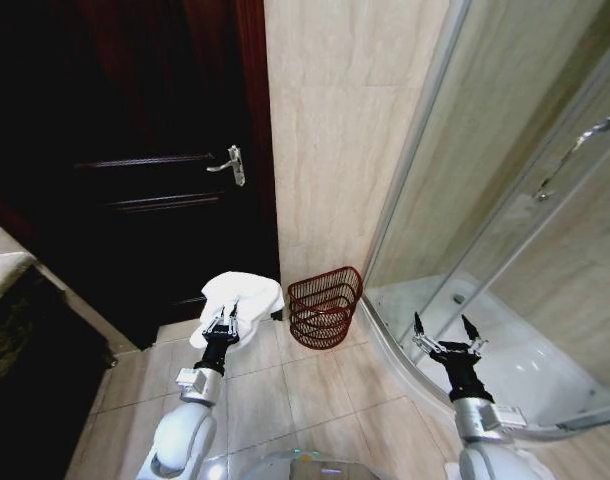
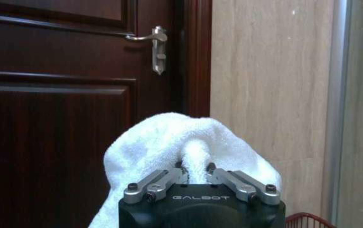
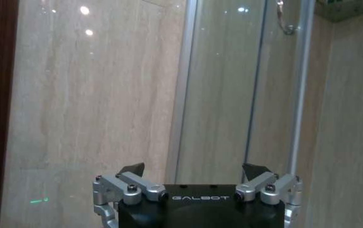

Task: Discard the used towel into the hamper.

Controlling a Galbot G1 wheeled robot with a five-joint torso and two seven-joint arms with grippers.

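A white towel (image 1: 241, 303) hangs bunched from my left gripper (image 1: 227, 318), which is shut on it and held above the tiled floor in front of the dark door. In the left wrist view a fold of the towel (image 2: 168, 147) is pinched between the two fingers (image 2: 168, 176). The hamper (image 1: 325, 307), a round dark red wire basket, stands on the floor against the tiled wall, just right of the towel; its rim (image 2: 309, 219) shows in the left wrist view. My right gripper (image 1: 448, 326) hangs open and empty over the shower threshold; the right wrist view shows this open gripper (image 3: 194, 168).
A dark wooden door (image 1: 155, 170) with a metal handle (image 1: 231, 165) fills the left. A beige tiled wall (image 1: 335, 130) stands behind the hamper. A glass shower enclosure (image 1: 515, 220) with a curved white base is on the right. A dark counter edge (image 1: 15, 310) is at far left.
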